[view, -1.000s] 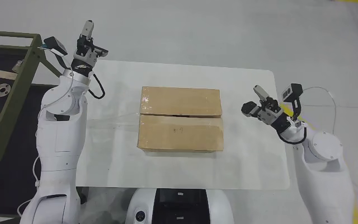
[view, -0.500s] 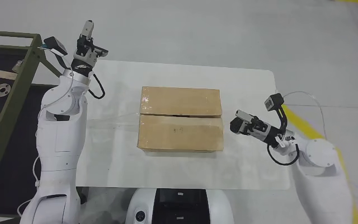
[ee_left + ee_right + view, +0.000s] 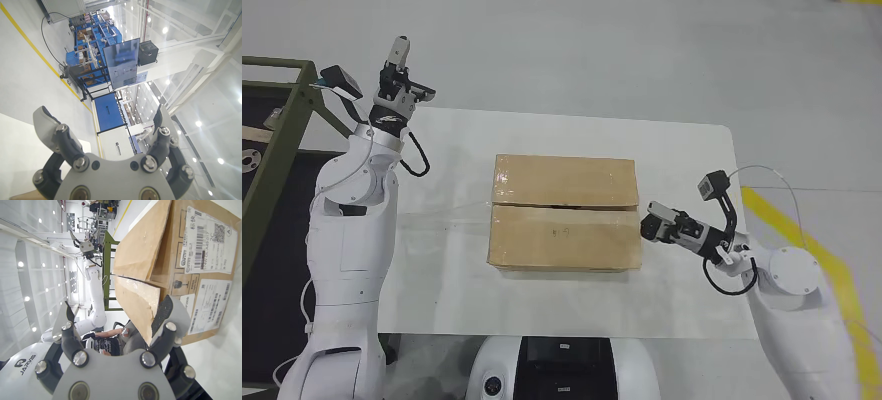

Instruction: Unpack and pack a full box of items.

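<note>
A brown cardboard box (image 3: 564, 212) stands mid-table with both top flaps down and a seam between them. My right gripper (image 3: 650, 221) is open at the box's right end. In the right wrist view the box (image 3: 140, 247) is close in front of the right gripper (image 3: 116, 306). One finger (image 3: 162, 313) sits by the labelled end face (image 3: 208, 237), and the slightly lifted near flap (image 3: 136, 298) pokes in between the fingers. My left gripper (image 3: 402, 70) is open and held high over the table's far left corner, pointing away from the box; the left gripper (image 3: 102, 113) holds nothing.
The white table (image 3: 442, 280) has bare room on all sides of the box. A green metal frame (image 3: 272, 130) stands off the table's left edge. A yellow floor line (image 3: 802, 250) runs past the right side.
My right gripper has swung from near the table's right edge leftward and lower, up to the box's right end. The left arm and the box have not moved.
</note>
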{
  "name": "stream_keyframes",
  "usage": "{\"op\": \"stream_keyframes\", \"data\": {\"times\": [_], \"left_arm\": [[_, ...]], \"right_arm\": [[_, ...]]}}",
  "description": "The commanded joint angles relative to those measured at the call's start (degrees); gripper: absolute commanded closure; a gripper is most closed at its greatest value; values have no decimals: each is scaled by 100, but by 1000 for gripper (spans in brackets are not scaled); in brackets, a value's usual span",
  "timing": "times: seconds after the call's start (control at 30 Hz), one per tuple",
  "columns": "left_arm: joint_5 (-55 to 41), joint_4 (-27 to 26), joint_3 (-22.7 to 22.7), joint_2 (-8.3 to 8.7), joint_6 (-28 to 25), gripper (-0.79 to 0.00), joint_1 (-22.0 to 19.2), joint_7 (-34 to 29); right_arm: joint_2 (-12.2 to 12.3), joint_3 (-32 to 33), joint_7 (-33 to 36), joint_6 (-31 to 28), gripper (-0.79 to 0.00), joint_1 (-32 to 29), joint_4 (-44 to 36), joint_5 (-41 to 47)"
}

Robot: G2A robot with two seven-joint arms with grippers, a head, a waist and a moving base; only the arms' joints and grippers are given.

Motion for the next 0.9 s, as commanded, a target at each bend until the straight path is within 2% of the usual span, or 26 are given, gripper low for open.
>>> {"op": "stream_keyframes", "data": {"times": [0.0,0.43,0.87], "left_arm": [[0,0,0,0,0,-785,0,0],[0,0,0,0,0,-785,0,0],[0,0,0,0,0,-785,0,0]], "right_arm": [[3,-35,-41,-21,-785,16,31,-21],[34,-34,-289,-131,-785,47,34,100],[65,-184,-218,-93,-785,88,135,160]]}}
